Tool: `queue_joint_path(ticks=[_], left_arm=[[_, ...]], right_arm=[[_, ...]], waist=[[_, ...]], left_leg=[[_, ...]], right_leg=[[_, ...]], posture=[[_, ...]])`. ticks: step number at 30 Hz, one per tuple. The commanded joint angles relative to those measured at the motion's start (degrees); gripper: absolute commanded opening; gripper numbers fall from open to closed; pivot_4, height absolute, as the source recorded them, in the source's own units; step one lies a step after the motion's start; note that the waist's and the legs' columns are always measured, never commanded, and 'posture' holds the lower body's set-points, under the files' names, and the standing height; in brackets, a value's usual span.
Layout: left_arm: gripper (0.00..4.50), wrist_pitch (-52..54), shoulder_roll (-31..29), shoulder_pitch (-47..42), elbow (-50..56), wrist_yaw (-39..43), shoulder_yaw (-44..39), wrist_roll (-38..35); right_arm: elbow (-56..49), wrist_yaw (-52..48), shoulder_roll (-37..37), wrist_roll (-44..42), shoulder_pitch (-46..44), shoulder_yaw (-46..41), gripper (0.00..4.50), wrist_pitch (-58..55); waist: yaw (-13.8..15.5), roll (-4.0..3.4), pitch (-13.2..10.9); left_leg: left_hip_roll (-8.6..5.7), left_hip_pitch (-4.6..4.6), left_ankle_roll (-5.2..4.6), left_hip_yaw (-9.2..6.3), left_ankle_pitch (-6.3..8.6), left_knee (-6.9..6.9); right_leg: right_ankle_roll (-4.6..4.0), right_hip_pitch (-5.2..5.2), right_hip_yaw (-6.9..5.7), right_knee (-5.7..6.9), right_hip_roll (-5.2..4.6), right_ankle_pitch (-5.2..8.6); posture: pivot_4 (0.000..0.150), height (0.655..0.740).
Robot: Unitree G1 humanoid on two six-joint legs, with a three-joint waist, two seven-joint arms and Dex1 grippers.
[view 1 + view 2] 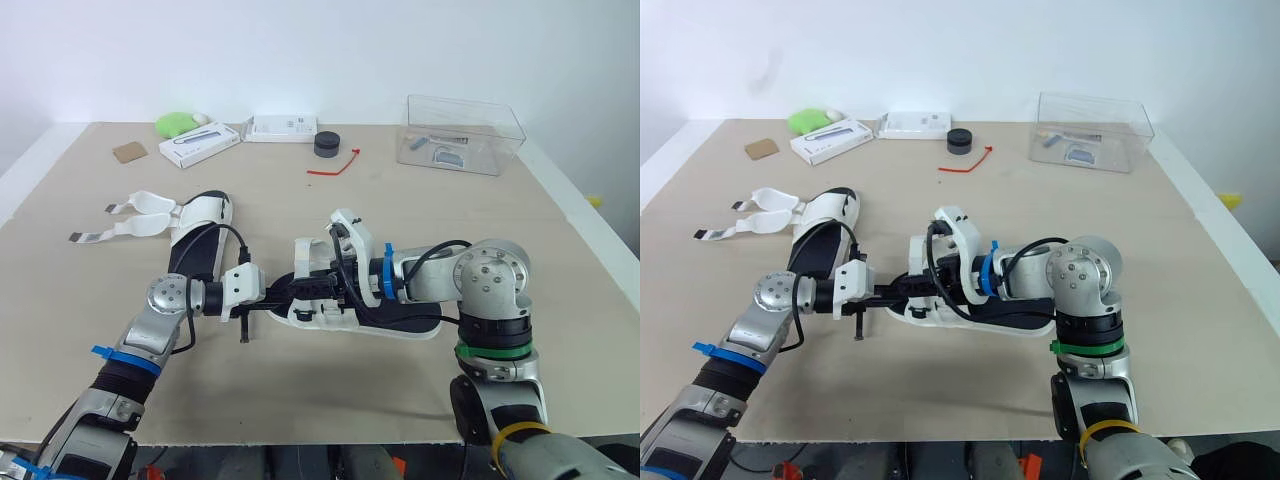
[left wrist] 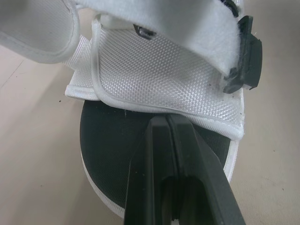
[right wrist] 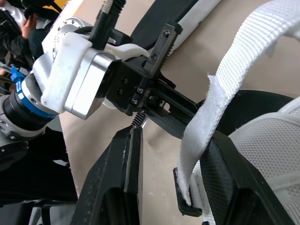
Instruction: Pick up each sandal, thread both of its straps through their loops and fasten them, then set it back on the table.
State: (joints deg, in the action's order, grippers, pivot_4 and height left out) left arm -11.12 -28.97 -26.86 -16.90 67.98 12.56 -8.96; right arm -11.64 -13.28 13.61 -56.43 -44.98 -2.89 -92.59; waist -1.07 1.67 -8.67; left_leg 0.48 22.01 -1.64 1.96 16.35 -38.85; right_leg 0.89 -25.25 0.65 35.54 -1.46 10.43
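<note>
- White webbing strap point(image 3: 208, 117) of the near sandal point(image 1: 410, 322) hangs down between the two fingers of my right gripper point(image 3: 174, 140). The fingers stand well apart, one on each side of it, not clamped.
- A small black tab point(image 3: 184, 199) sits at the strap's lower end, close to one of those fingers.
- My left gripper point(image 2: 166, 123) has its fingers pressed together. Their tips sit at the bound hem of the sandal's white mesh upper point(image 2: 164, 70), over the black footbed point(image 2: 110, 140). I cannot tell whether anything is pinched between them.
- The near sandal lies on the beige table point(image 1: 420, 215), toward the front and about in the middle. My left gripper reaches it from my left and my right gripper from my right, and the two grippers meet at the end of the sandal on my left.
- A second sandal point(image 1: 195, 245) lies on the table further back on my left, apart from both grippers. Its two straps point(image 1: 140, 203) are undone and spread flat on the table, pointing away to my left.
- Along the far edge of the table are a clear plastic box point(image 1: 462, 135) on my right and a black round puck point(image 1: 327, 143) with a red tie point(image 1: 335, 165) just in front of it.
- To the left of those are two white boxes point(image 1: 198, 143), a green object point(image 1: 178, 123) and a brown card piece point(image 1: 129, 152).
</note>
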Motion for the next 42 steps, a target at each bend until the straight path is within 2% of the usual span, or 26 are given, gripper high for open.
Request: queue_joint_path(ticks=[1,3,22,25,26,27,28,29,30,31,34,37,42], left_arm=[[0.00,1.50,-0.64,1.45,-2.09,0.16,2.64,3.43],[0.00,1.44,-0.66,1.43,-2.19,0.15,2.60,3.44],[0.00,1.36,-0.38,1.95,-2.22,-0.25,2.79,3.38],[0.00,1.34,-0.38,1.86,-2.36,-0.19,2.82,3.41],[0.00,1.34,-0.38,1.79,-2.43,-0.16,2.85,3.44],[0.00,1.35,-0.39,1.74,-2.47,-0.12,2.87,3.46],[0.00,1.37,-0.41,1.73,-2.45,-0.07,2.90,3.46],[0.00,1.36,-0.42,1.67,-2.52,-0.02,2.90,3.46],[0.00,1.33,-0.46,1.65,-2.55,0.06,2.93,3.47],[0.00,1.30,-0.51,1.65,-2.55,0.12,2.96,3.48],[0.00,1.20,-0.58,1.47,-2.79,0.26,2.94,3.44],[0.00,1.18,-0.56,1.01,-3.18,0.37,2.78,3.36],[0.00,1.22,-0.36,-0.04,-3.88,0.53,2.69,3.09]], right_arm=[[-1.32,0.51,0.09,-1.02,0.58,-1.11,0.77,0.10],[-1.83,0.42,0.51,-0.31,1.25,-0.46,0.06,0.10],[-11.80,-4.29,5.15,5.66,6.83,11.47,0.06,4.32],[-13.04,-5.75,6.34,5.75,6.03,11.32,0.79,4.91],[-13.33,-6.29,6.95,6.07,5.42,11.16,0.90,5.63],[-13.33,-6.84,7.44,5.89,4.35,9.89,1.51,6.02],[-13.51,-7.67,8.17,5.31,3.14,8.08,1.90,6.47],[-13.54,-8.28,8.66,4.91,2.30,6.86,1.90,6.75],[-13.88,-9.36,9.43,3.43,1.40,4.65,2.62,6.40],[-14.28,-10.57,10.19,1.78,0.83,2.70,2.75,5.83],[-15.82,-14.34,11.75,-6.96,1.64,-3.36,4.04,1.58],[-19.39,-15.69,14.42,-11.40,7.32,-2.43,4.04,0.10],[-20.72,-12.76,15.05,-7.10,15.37,1.51,4.04,1.99]], waist=[[0.00,0.00,0.00],[0.00,0.00,0.00],[-0.03,-0.02,0.06],[-0.03,-0.02,0.07],[-0.03,-0.02,0.07],[-0.02,-0.02,0.07],[-0.01,-0.02,0.07],[-0.01,-0.02,0.07],[-0.01,-0.03,0.06],[0.00,-0.03,0.06],[0.00,-0.03,0.06],[0.04,-0.03,0.06],[0.03,-0.01,0.09]], left_leg=[[0.00,0.00,0.00,0.00,0.00,0.00],[0.00,0.00,0.00,0.00,0.00,0.00],[0.00,-0.05,0.00,0.00,0.00,-0.01],[0.00,-0.06,0.00,0.01,0.00,-0.01],[0.00,-0.06,0.00,0.01,0.00,-0.01],[0.00,-0.06,0.00,0.00,0.00,-0.01],[0.00,-0.05,0.00,0.01,0.00,-0.01],[0.00,-0.06,0.00,0.01,0.00,-0.01],[0.00,-0.05,0.00,0.01,0.00,-0.02],[-0.01,-0.03,0.00,0.02,0.00,-0.04],[-0.01,-0.02,0.00,0.02,0.00,-0.08],[0.02,-0.02,0.00,-0.14,0.00,-0.08],[0.01,-0.05,-0.01,-0.28,0.00,-0.08]], right_leg=[[0.00,0.00,0.00,0.00,0.00,0.00],[0.00,0.00,0.00,0.00,0.00,0.00],[0.02,0.03,-0.03,0.00,0.06,0.01],[0.02,0.03,-0.05,0.00,0.05,0.01],[0.02,0.04,-0.06,0.00,0.05,0.01],[0.01,0.03,-0.08,0.00,0.05,0.01],[0.01,0.03,-0.10,0.00,0.05,0.01],[0.01,0.04,-0.11,0.00,0.05,0.01],[0.01,0.04,-0.12,0.00,0.05,0.01],[0.02,0.02,-0.13,0.00,0.04,0.00],[0.03,0.03,-0.15,0.00,0.03,-0.01],[-0.03,0.07,-0.12,0.00,0.03,0.03],[-0.05,0.17,-0.25,0.00,-0.09,0.06]], posture=[[0.150,0.7400],[0.150,0.7400],[0.150,0.7400],[0.150,0.7400],[0.150,0.7400],[0.150,0.7400],[0.150,0.7400],[0.150,0.7400],[0.150,0.7400],[0.150,0.7400],[0.150,0.7400],[0.150,0.7400],[0.150,0.7400]])
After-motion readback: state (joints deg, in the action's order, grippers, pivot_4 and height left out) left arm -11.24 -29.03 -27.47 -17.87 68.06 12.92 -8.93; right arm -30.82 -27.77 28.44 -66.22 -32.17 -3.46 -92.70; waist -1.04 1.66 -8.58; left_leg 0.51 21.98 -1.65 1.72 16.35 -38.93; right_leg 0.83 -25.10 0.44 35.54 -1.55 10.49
